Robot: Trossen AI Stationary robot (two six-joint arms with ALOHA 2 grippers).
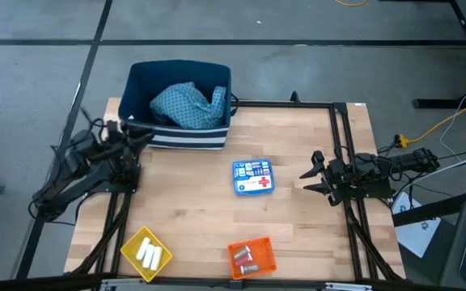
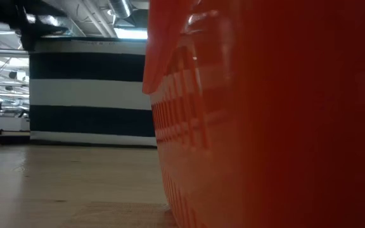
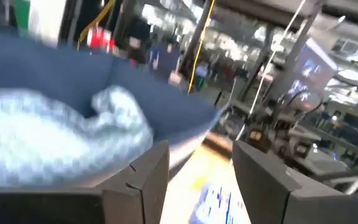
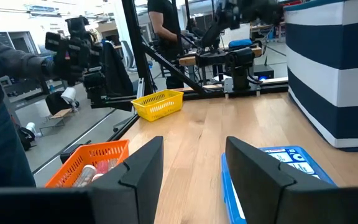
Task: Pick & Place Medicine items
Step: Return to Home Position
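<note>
A flat blue-and-white box (image 1: 253,178) lies near the middle of the table (image 1: 192,202), lid up. It bears a red cross at one corner and rows of small print that cannot be read. No other writing shows clearly on anything.

At the far edge of the table stands a blue bin (image 1: 186,139) with dark and white stripes round its lower wall. A crumpled teal patterned cloth (image 1: 188,105) lies inside it.

On the near edge sit two trays, well apart from the box. The yellow tray (image 1: 136,242) holds white rolls (image 1: 150,256) lying side by side. The orange tray (image 1: 264,263) holds a few small items (image 1: 245,257), too small to tell apart. In the low view the orange tray's latticed wall fills most of the frame and blocks nearly everything but the striped bin behind.

The left tool (image 1: 140,133) hovers just beside the bin's near left corner, its fingers (image 3: 138,180) apart and holding nothing. Its wrist view looks over the bin's rim at the cloth, with the box blurred beyond.

The right tool (image 1: 310,172) hangs at the table's right side, pointing toward the box. Its fingers (image 4: 135,168) are apart and empty, and the box shows just ahead of them.

Beyond the table a person (image 4: 166,31) in dark clothes stands among other rigs. A dark sleeve (image 4: 5,68) shows closer by.
</note>
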